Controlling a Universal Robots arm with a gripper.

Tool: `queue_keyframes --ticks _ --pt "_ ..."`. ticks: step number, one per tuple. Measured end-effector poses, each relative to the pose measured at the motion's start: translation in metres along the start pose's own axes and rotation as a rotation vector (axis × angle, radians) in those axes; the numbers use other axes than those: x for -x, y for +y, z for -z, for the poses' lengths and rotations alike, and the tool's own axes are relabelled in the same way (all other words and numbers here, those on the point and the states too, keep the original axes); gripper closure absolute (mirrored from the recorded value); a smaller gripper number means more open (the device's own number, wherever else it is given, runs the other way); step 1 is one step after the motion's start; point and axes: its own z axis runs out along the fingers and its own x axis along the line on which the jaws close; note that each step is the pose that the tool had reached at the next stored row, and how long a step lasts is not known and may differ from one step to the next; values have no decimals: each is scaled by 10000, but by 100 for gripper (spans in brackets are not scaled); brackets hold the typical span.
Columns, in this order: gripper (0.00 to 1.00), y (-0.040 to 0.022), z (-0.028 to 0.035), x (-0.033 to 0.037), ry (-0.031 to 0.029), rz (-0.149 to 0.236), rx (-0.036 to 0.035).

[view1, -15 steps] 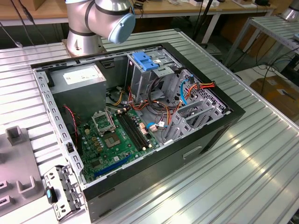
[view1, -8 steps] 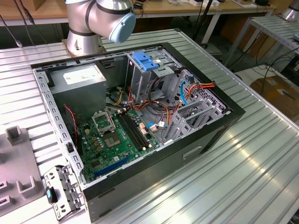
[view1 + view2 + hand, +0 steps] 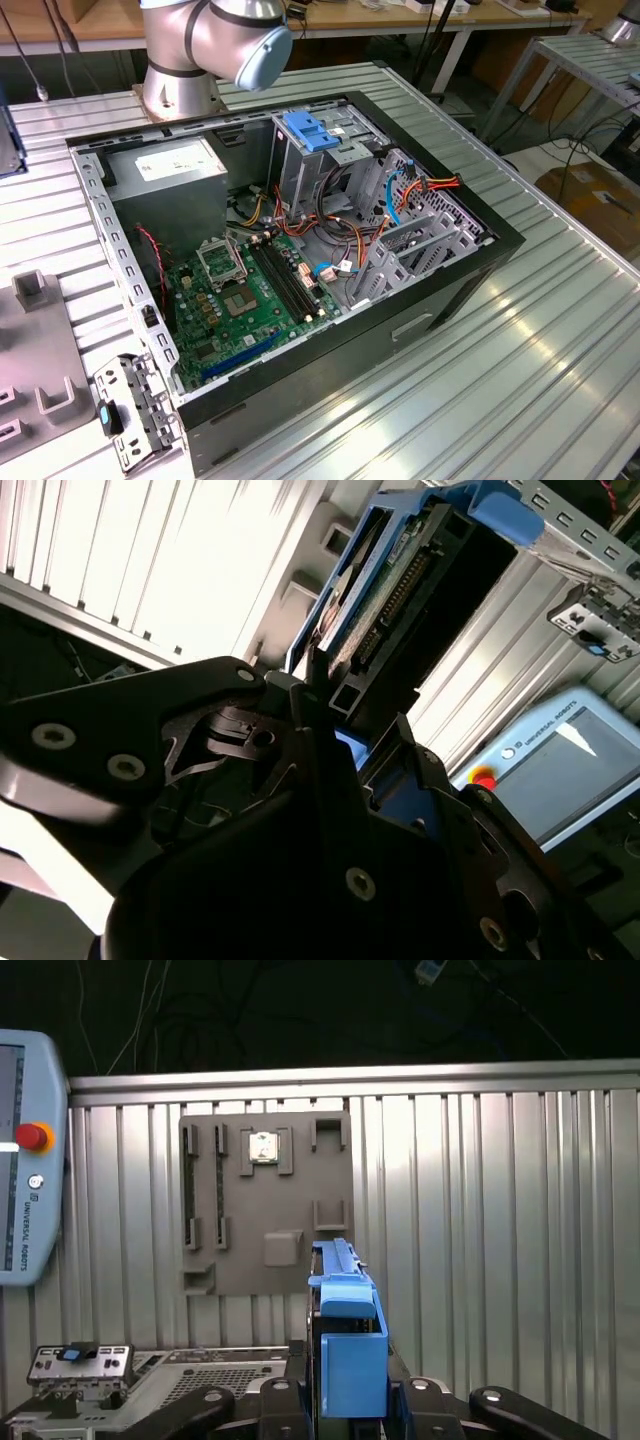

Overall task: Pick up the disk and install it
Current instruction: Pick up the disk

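Observation:
My gripper [image 3: 348, 1400] is shut on the disk [image 3: 348, 1345], which stands on edge between the dark fingers with its blue plastic rail facing the first wrist view. In the second wrist view the disk [image 3: 385, 580] sticks out beyond the fingers [image 3: 310, 695], showing its connector edge, a strip of label and the blue rails. It is held in the air above the ribbed metal table [image 3: 500, 1210]. The open computer case [image 3: 300, 260] lies on its side in the exterior view, with a metal drive cage [image 3: 330, 160] at its far end.
A blue latch piece [image 3: 310, 130] sits on the drive cage, with a grey power-supply box [image 3: 170, 170] and a green motherboard [image 3: 245, 295] beside it. A grey fixture plate [image 3: 265, 1210] and a teach pendant [image 3: 25, 1160] lie on the table, and a small metal bracket [image 3: 80, 1365] is attached to the case's edge. The arm's base [image 3: 180, 60] stands behind the case.

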Motion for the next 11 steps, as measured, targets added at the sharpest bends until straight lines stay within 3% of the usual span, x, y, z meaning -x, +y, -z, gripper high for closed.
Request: queue_keyframes --ticks 11 --pt "63 -509 2 19 0 0 1"
